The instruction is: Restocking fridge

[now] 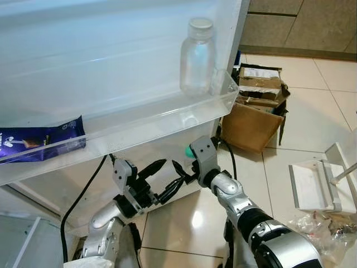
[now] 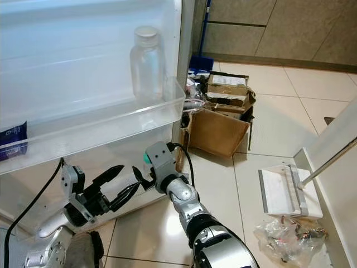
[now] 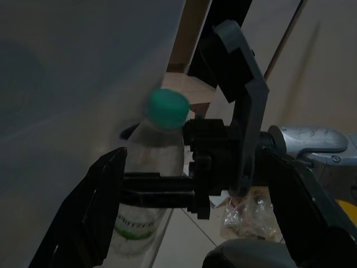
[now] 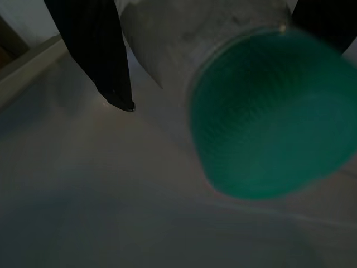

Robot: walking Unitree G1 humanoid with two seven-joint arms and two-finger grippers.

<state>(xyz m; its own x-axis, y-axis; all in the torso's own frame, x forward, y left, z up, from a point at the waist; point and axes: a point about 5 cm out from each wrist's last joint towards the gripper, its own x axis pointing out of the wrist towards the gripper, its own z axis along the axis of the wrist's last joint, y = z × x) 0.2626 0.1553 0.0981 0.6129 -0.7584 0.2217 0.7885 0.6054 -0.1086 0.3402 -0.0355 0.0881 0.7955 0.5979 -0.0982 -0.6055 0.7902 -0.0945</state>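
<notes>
The right gripper (image 3: 167,187) is clamping a green-capped bottle (image 3: 146,184) below the fridge door shelf (image 1: 167,120). The left gripper (image 1: 162,181), fingers spread, is hovering beside it (another bottle (image 1: 197,58) is standing on the shelf).

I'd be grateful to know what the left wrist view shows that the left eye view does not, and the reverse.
Left wrist view: the clear body and printed label of the green-capped bottle. Left eye view: a clear bottle and blue packet on the door shelf, a cardboard box on the floor. Both: the green cap beside the right gripper.
</notes>
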